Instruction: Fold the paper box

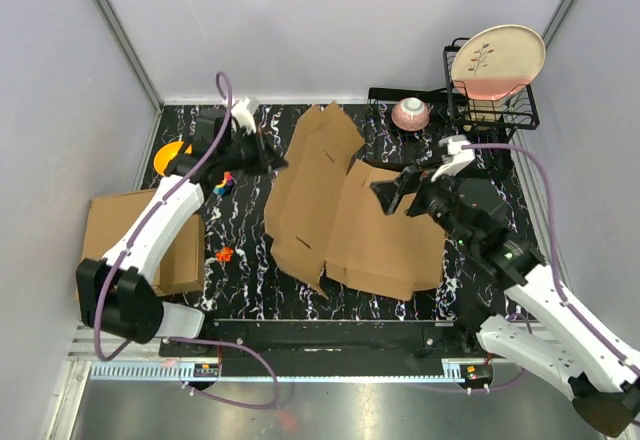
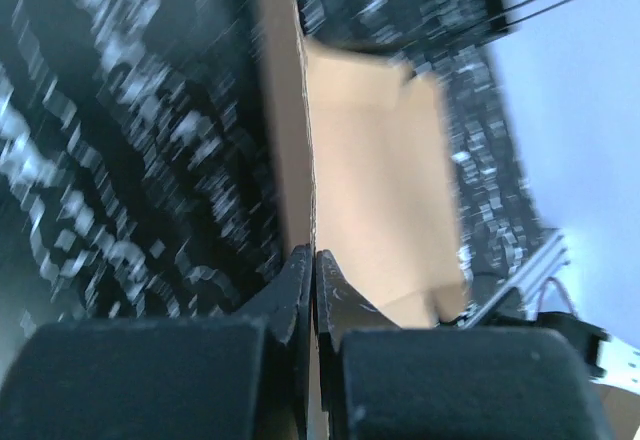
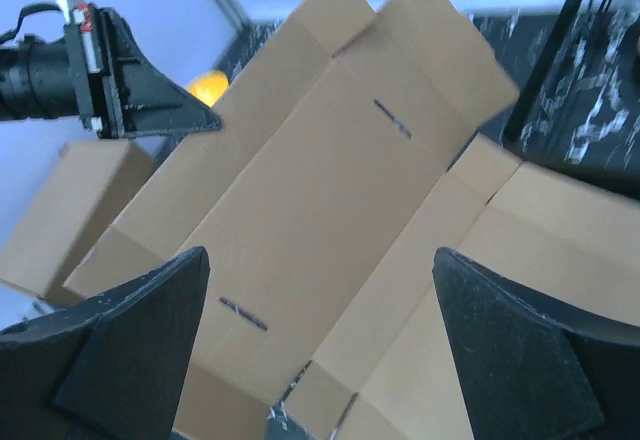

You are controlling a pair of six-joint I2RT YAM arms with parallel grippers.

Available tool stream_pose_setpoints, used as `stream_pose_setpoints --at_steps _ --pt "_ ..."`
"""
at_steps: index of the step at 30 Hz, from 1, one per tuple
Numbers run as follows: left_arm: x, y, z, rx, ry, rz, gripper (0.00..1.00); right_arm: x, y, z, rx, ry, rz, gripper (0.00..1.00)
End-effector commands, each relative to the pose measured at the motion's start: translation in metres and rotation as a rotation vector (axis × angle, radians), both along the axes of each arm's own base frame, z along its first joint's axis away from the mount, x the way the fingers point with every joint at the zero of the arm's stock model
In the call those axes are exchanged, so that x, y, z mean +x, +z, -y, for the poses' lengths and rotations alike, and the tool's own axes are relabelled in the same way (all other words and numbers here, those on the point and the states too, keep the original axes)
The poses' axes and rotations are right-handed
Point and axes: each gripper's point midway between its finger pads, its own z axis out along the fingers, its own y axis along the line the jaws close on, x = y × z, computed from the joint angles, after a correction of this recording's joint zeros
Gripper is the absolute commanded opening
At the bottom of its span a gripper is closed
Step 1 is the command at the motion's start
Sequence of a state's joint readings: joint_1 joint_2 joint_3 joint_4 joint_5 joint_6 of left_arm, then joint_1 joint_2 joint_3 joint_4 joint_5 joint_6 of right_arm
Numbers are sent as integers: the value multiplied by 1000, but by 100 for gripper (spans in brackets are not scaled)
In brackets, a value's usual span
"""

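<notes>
Top: left gripper (image 1: 277, 159) jaws clenched on the left edge of the paper box (image 1: 340, 210), contact hard to see. Right gripper (image 1: 388, 192) above its right panel. Left wrist: blurred, cardboard edge pinched between jaws. Right wrist: jaws released wide, sheet below, cropped.

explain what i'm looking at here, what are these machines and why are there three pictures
Two robot arms are bolted at the near edge of the table. One picture looks down from above and behind them; the other two come from a camera on each wrist. A brown cardboard sheet, the paper box, is unfolded, its left side held up off the table. The left end effector is pinched shut on the edge nearest it. The right end effector hangs wide open over it, holding nothing. A closed cardboard box sits at left; a bowl and racked plate stand at the back.
</notes>
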State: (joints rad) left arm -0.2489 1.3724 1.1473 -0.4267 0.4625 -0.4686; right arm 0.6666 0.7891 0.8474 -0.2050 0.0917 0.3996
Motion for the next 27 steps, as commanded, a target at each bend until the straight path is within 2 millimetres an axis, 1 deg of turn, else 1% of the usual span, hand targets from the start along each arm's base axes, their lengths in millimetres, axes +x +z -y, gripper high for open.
stream_pose_setpoints --at_steps 1,2,4,5,7,8,11,12,13,15,16,17,18,20,21,24,25,27 --pt "-7 139 31 -144 -121 346 0 -8 69 31 -20 -81 139 100" --pt "-12 168 30 -167 -124 407 0 -14 86 38 -3 -92 168 100" --pt "-19 192 28 -185 -122 463 0 -19 101 47 -1 -111 204 100" --pt "-28 216 26 -204 -130 520 0 -24 112 53 9 -118 226 99" --pt "-45 240 29 -246 -185 578 0 -26 118 58 2 -132 241 100" --pt "-56 255 30 -272 -203 607 0 -27 119 63 -6 -148 235 100" --pt "-82 278 38 -350 -303 634 0 -31 120 69 -12 -161 229 100" --pt "-93 285 42 -380 -364 650 0 -33 121 70 -5 -162 230 100" --pt "-100 287 44 -415 -391 631 0 -35 123 72 4 -166 233 100" --pt "-120 296 50 -457 -490 648 0 -44 132 82 30 -181 261 100" --pt "-126 297 52 -478 -510 630 0 -47 134 86 28 -187 268 100" --pt "-134 301 54 -493 -537 631 0 -52 142 94 41 -204 290 100" --pt "-143 306 56 -510 -585 648 0 -54 145 98 32 -213 301 100" --pt "-157 314 59 -546 -623 641 0 -61 155 109 36 -239 323 100" --pt "-166 321 59 -557 -652 669 0 -63 158 113 29 -245 334 100" --pt "-182 341 56 -590 -687 701 0 -75 174 125 39 -258 379 100" --pt "-190 352 54 -598 -697 723 0 -82 183 131 55 -263 401 100" --pt "-193 360 53 -599 -709 731 0 -89 191 138 58 -273 424 100"
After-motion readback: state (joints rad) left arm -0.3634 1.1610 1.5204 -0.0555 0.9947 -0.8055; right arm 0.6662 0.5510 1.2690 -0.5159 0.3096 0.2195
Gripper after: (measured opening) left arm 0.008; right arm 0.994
